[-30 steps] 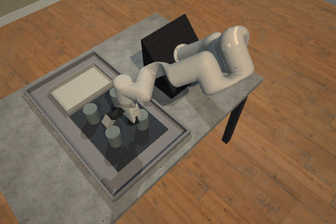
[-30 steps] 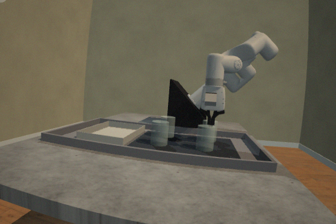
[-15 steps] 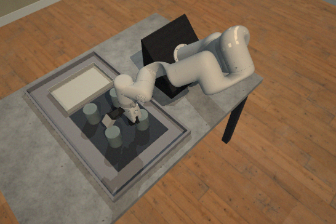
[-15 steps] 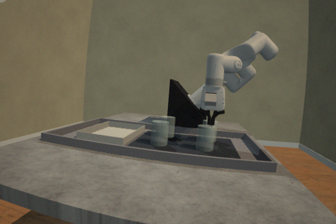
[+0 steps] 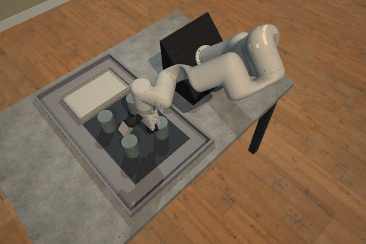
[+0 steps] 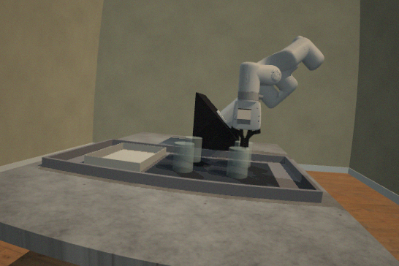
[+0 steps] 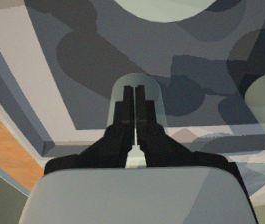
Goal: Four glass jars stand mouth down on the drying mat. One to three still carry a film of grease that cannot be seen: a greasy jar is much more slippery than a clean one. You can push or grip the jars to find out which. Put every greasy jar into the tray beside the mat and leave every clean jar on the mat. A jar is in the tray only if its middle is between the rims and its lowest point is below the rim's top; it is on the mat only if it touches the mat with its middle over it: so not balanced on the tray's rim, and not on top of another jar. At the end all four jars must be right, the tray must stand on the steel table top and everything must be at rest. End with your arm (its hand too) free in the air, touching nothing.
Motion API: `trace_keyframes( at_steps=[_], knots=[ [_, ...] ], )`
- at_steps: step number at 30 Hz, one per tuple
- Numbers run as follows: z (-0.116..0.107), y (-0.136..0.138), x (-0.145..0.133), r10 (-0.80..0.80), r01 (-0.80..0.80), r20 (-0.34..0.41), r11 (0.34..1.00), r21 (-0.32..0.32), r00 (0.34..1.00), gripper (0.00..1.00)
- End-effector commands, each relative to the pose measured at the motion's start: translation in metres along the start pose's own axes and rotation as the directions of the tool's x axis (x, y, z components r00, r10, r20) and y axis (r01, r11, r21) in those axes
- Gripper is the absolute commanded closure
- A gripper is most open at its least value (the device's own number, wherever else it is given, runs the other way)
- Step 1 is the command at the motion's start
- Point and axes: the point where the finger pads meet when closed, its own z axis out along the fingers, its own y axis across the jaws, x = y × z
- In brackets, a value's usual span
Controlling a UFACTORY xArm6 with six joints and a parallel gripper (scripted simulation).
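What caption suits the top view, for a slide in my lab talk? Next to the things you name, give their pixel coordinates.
xArm gripper [image 5: 152, 131] [image 6: 244, 145] [image 7: 135, 98], fingers shut, beside one of four upturned glass jars on the drying mat [image 5: 177, 140] [image 6: 261, 175] [image 7: 193, 65]; tray [image 5: 95, 94] [image 6: 126, 158] empty.

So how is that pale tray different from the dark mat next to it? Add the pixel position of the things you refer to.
The tray [image 5: 96, 94] [image 6: 120, 157] is cream-coloured, while the drying mat [image 5: 177, 139] [image 6: 263, 178] is dark blue-grey. The tray has raised rims all round; the mat lies flat. The tray holds no jar, whereas the mat has four glass jars standing on it. Both lie within the same larger grey-rimmed frame [image 5: 82, 157] [image 6: 175, 182].
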Motion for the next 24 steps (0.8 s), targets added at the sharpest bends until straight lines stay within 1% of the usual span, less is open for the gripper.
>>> trace_keyframes(
  at_steps=[1,24],
  knots=[
    [-0.0012,-0.0001,0.0006,-0.001,0.001,-0.003,1.0,-0.001,1.0,1.0],
    [-0.0012,-0.0001,-0.0022,-0.001,0.001,-0.003,1.0,-0.001,1.0,1.0]
  ],
)
